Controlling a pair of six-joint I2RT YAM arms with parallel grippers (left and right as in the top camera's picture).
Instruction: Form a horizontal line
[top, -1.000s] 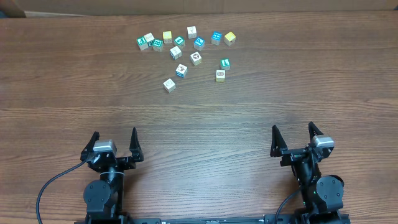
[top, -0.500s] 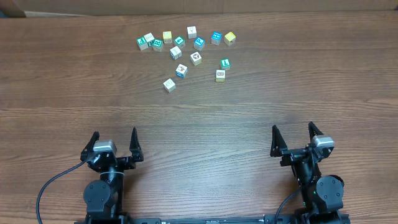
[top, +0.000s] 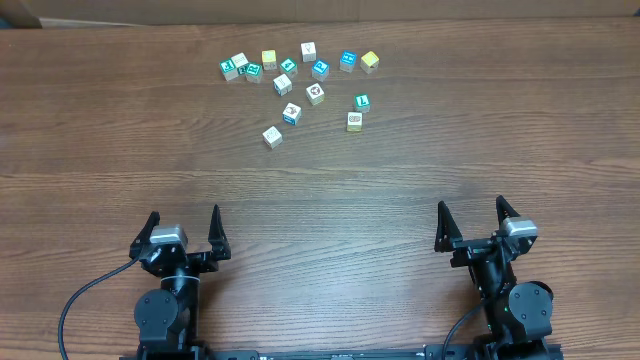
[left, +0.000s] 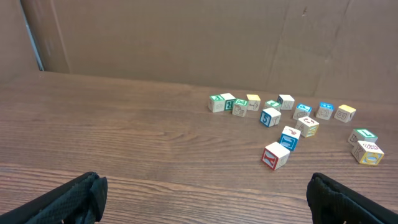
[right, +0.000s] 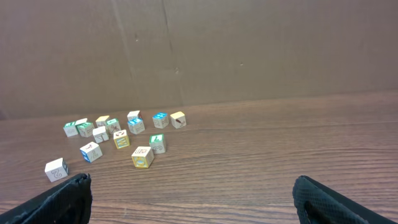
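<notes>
At the far middle of the wooden table (top: 420, 160), seen from overhead: the nearest four of many small picture cubes, scattered, not in a row. Item one, plain white cube (top: 272, 136), nearest the arms and furthest to the left, standing alone; the left wrist view shows a red mark on one side (left: 275, 155). Item two, white cube with blue edge (top: 291, 113), just beyond and to the right of the first, apart from it. Item three, tan cube (top: 354, 121), well to the right of those two. Item four, teal-green cube (top: 362, 102) bearing a white letter, just behind the tan one, close beside it; whether they touch cannot be told. Beyond these, a loose band of other cubes (top: 300, 62), white, teal and yellow, near the table's far edge below a brown cardboard wall (right: 249, 50). At the near edge: left gripper (top: 184, 213), jaws spread wide, holding nothing; right gripper (top: 471, 205), likewise wide apart and empty. Both sit well apart from every cube, dark fingertips (left: 74, 198) showing only at the bottom corners of each wrist view.
</notes>
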